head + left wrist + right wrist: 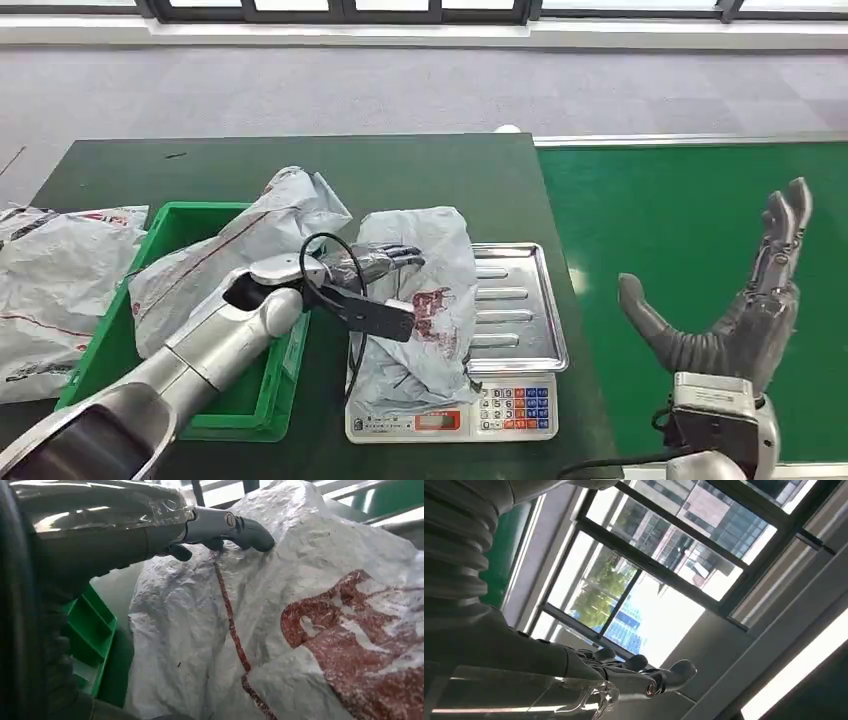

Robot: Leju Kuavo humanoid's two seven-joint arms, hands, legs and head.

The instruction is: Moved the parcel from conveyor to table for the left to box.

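- The parcel (425, 300), a crumpled white plastic mailer bag with red print, lies on the steel pan of the scale (520, 300).
- The green crate (250, 400) sits just beside it on the bench (400, 170).

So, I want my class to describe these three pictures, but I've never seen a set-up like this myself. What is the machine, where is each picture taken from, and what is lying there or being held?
It is a humanoid robot with two silver arms, each ending in a many-fingered hand. The wide picture is from its head, looking down. The other two come from cameras at its wrists, so they look tilted.

On the dark green table stands a weighing scale with a steel tray. A white plastic parcel printed in red lies on it. The left hand rests on that parcel; whether it grips it I cannot tell. The left wrist picture shows this close up.

A green box holds another parcel, and more bags lie beside it. On the right is the bright green conveyor. The right hand is raised above it, open and empty; its camera faces the windows.
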